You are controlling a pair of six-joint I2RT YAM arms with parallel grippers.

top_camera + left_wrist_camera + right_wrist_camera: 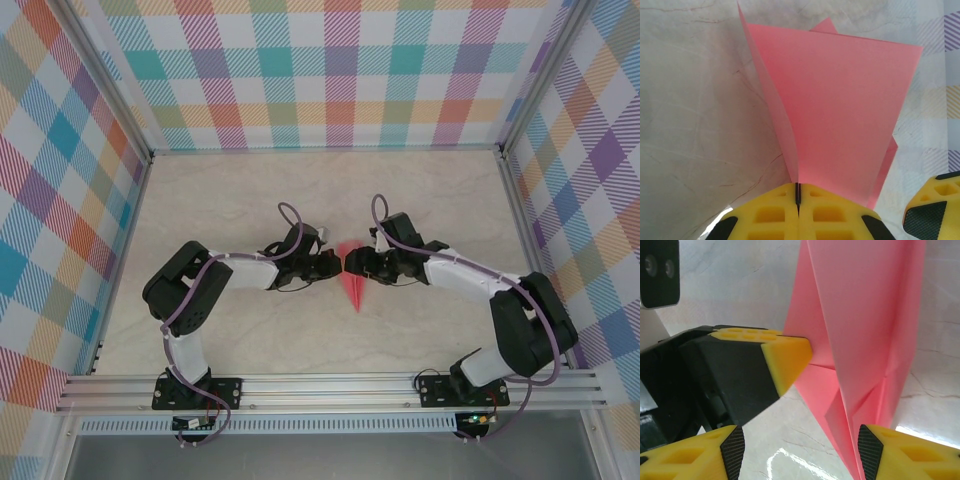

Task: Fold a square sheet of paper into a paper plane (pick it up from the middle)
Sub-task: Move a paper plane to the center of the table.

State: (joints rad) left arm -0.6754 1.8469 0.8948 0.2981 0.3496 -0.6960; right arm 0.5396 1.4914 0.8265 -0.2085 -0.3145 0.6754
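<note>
We see the paper plane (352, 285) near the middle of the pale marbled surface (250, 200), between the two gripper heads that meet tip to tip from either side. From above it is a narrow salmon-pink dart, its sharp point aimed toward the near rail (330, 385) and its wider end lying between the arms. The left gripper (798, 192) is closed completely: in the left wrist view its two yellow fingers press flat against each other, and the paper rises straight out of the seam between them. There the plane fans into a broad pink panel with a crisp straight top edge, a thinner flap standing off to the left along a sharp crease, and a further corner of paper peeping up behind. The colour is even and matte, slightly translucent where a single layer stands alone. The right gripper (800, 445) has its jaws well apart. In the right wrist view the folded paper hangs between the two yellow fingers, close to the right-hand one, but we cannot tell whether it touches the black pad. In that same view long creases run down the paper to a narrow lower end, with a small triangular fold showing beside the tip of the left gripper. Bright checked walls (340, 70) enclose the surface.
</note>
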